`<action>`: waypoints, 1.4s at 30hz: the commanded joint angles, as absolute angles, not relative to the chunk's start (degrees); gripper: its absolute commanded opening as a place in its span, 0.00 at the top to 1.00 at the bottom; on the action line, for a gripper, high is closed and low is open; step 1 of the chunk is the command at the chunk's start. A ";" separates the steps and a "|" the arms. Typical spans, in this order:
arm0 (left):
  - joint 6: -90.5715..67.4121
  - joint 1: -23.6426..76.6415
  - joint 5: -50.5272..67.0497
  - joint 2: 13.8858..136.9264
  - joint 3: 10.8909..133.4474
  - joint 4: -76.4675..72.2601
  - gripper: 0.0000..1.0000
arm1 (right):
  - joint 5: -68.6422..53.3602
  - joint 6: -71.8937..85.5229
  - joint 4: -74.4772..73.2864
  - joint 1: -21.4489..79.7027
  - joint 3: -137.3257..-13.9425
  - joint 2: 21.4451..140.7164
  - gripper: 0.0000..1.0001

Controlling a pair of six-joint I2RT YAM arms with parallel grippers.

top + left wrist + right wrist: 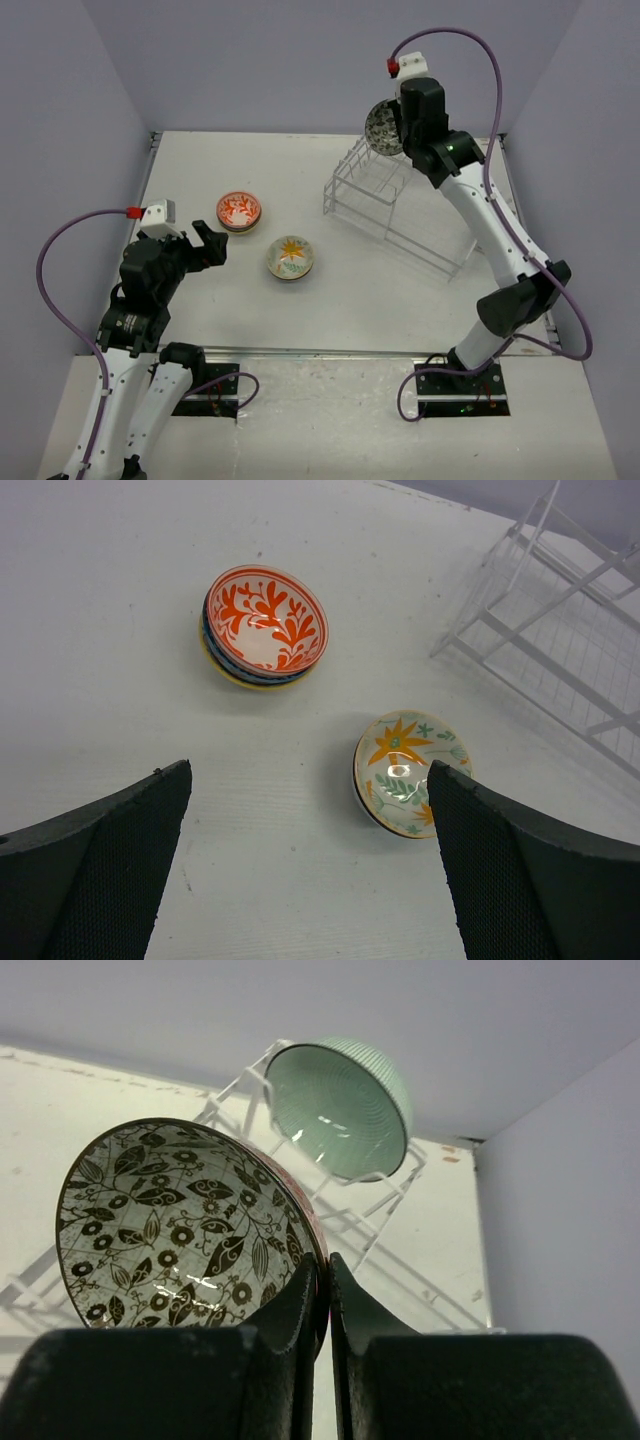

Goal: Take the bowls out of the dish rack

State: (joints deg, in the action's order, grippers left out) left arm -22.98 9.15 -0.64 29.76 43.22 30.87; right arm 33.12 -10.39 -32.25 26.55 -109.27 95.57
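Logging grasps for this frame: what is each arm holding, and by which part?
The right gripper holds the black-leaf patterned bowl by its rim, pinched between the shut jaws. The left gripper holds nothing; its jaws are open.

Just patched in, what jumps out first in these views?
The right gripper pinches the rim of a leaf-patterned bowl, held above the far end of the rack, with a pale green bowl propped in it beyond. On the left of the table sit an orange-flowered bowl stacked on others and a yellow-flowered bowl, near the open left gripper.

Left claw spread wide, right claw pinched tight
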 commanded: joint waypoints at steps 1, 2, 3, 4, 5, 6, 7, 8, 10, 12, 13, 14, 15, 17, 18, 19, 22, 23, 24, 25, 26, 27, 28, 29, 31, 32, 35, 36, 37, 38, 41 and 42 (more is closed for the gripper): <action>-22.59 9.49 -0.44 29.62 42.89 28.56 0.00 | 25.60 0.67 -34.97 26.54 -110.66 90.71 1.00; -22.67 9.49 -0.61 29.45 42.89 28.48 0.00 | 20.09 3.57 -36.02 26.54 -110.31 89.14 1.00; -22.68 9.49 -0.70 29.36 42.89 28.56 0.00 | 16.73 5.43 -37.51 26.54 -109.43 88.43 1.00; -22.76 9.49 -0.88 29.18 42.98 28.56 0.00 | 10.17 9.02 -38.05 26.46 -108.90 87.72 1.00; -22.76 9.49 -1.23 29.09 43.07 28.65 0.00 | 6.54 10.79 -38.40 26.54 -108.11 86.41 1.00; -22.94 9.49 -1.49 28.92 43.07 28.74 0.00 | 3.11 12.12 -38.50 26.54 -106.02 85.79 1.00; -23.03 9.49 -1.93 28.48 43.07 28.83 0.00 | -1.62 14.83 -38.58 26.80 -105.13 85.00 1.00; -23.03 9.49 -2.19 28.22 43.07 28.92 0.00 | -3.41 15.81 -38.50 27.15 -103.99 84.64 1.00; -23.29 9.49 -2.63 27.60 43.07 28.92 0.00 | -5.01 18.01 -37.71 28.99 -100.12 84.03 1.00; -23.47 9.49 -3.43 26.99 43.15 29.18 0.00 | -7.37 19.15 -36.21 31.97 -96.61 83.85 1.00; -23.55 9.41 -4.04 26.81 43.24 29.27 0.00 | -8.51 19.60 -35.95 33.04 -95.81 84.11 1.00; -23.64 9.40 -4.30 26.63 43.24 29.35 0.00 | -9.66 19.95 -35.08 34.18 -95.02 84.55 1.00; -23.90 9.32 -4.65 26.37 43.24 29.44 0.00 | -10.80 21.34 -34.29 35.23 -93.18 85.42 1.00; -23.99 9.23 -5.10 25.67 43.24 29.53 0.00 | -10.63 22.32 -32.36 38.49 -91.50 86.65 1.00; -23.99 9.23 -5.18 25.40 43.16 29.44 0.00 | -10.90 23.98 -32.08 39.02 -90.62 88.31 1.00; -23.99 9.23 -5.36 25.14 43.15 29.44 0.00 | -11.51 24.69 -31.91 39.63 -90.18 89.20 1.00; -24.08 9.23 -5.36 25.05 43.15 29.53 0.00 | -15.81 27.50 -28.58 39.90 -87.28 91.75 1.00; -24.08 9.23 -5.36 25.14 43.15 29.53 0.00 | -16.43 28.38 -26.82 40.16 -86.49 92.28 1.00; -24.00 9.23 -5.36 25.31 43.15 29.44 0.00 | -15.30 28.21 -27.24 41.04 -86.75 94.11 1.00; -23.99 9.23 -5.19 25.31 43.15 29.53 0.00 | -14.60 28.13 -27.86 41.48 -87.10 95.09 1.00; -23.99 9.23 -5.10 25.31 43.15 29.53 0.00 | -14.15 28.13 -28.64 41.83 -87.53 95.97 1.00; -23.99 9.23 -5.10 25.31 43.15 29.62 0.00 | -13.72 28.21 -28.65 42.36 -87.54 96.76 1.00; -23.99 9.23 -5.18 25.40 43.15 29.62 0.00 | -13.45 28.21 -28.48 42.45 -87.54 98.07 1.00; -23.91 9.23 -5.10 25.23 43.15 29.53 0.00 | -13.27 28.30 -28.39 42.54 -87.45 98.78 1.00; -23.99 9.23 -5.01 25.14 43.15 29.44 0.00 | -12.57 28.30 -28.74 42.54 -87.36 100.71 1.00; -23.91 9.23 -5.01 25.05 43.15 29.53 0.00 | -12.22 28.30 -28.65 42.63 -87.19 101.24 1.00; -23.82 9.23 -4.66 25.22 43.15 29.44 0.00 | -10.99 28.39 -28.65 42.63 -87.19 103.00 1.00; -23.82 9.23 -4.48 25.40 43.15 29.36 0.00 | -10.55 28.48 -28.65 42.63 -87.27 103.44 1.00; -23.82 9.23 -4.48 25.49 43.15 29.36 0.00 | -10.29 28.39 -28.13 42.63 -87.28 103.71 1.00; -23.73 9.23 -4.40 25.49 43.15 29.36 0.00 | -9.41 28.48 -27.95 42.63 -87.19 104.41 1.00; -23.73 9.23 -4.13 25.49 43.07 29.27 0.00 | -8.01 29.35 -27.07 42.63 -87.45 106.07 1.00; -23.64 9.32 -4.13 25.58 43.07 29.27 0.00 | -7.91 29.53 -26.90 42.63 -87.54 106.52 1.00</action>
State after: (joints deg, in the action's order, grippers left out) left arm -23.44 9.15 -4.47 25.36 43.22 30.94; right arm -9.37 27.42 -31.20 42.52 -86.11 106.15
